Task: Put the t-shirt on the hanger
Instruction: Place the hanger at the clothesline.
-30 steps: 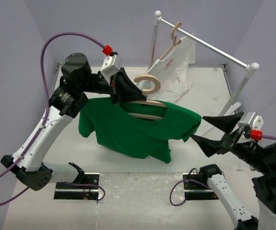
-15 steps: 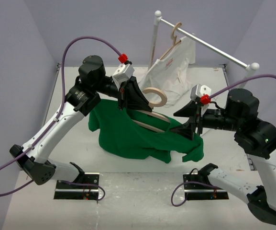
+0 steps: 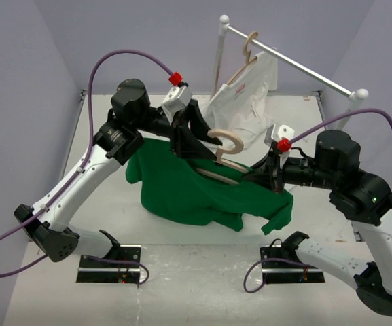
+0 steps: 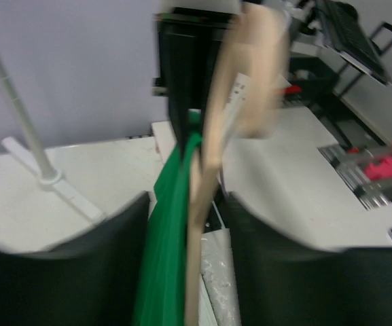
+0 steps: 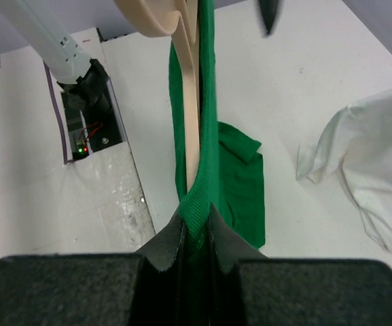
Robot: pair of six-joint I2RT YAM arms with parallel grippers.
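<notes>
The green t-shirt (image 3: 182, 190) hangs bunched above the table centre, one end trailing at the right. The pale wooden hanger (image 3: 229, 146) lies partly inside it, with its hook sticking out at the top. My left gripper (image 3: 185, 151) is opening around the hanger (image 4: 206, 149), with green fabric (image 4: 168, 238) beside it between the fingers; this view is blurred. My right gripper (image 3: 267, 182) is shut on the ribbed collar edge of the t-shirt (image 5: 209, 136), its jaws closed tight, with the hanger arm (image 5: 190, 102) running just beyond the tips (image 5: 196, 227).
A white garment (image 3: 246, 102) on a second wooden hanger (image 3: 250, 47) hangs from the white rail (image 3: 297, 64) at the back right; its hem (image 5: 372, 176) rests on the table. The rail's post (image 4: 19, 115) stands nearby. Arm base plates (image 3: 111, 263) sit at the near edge.
</notes>
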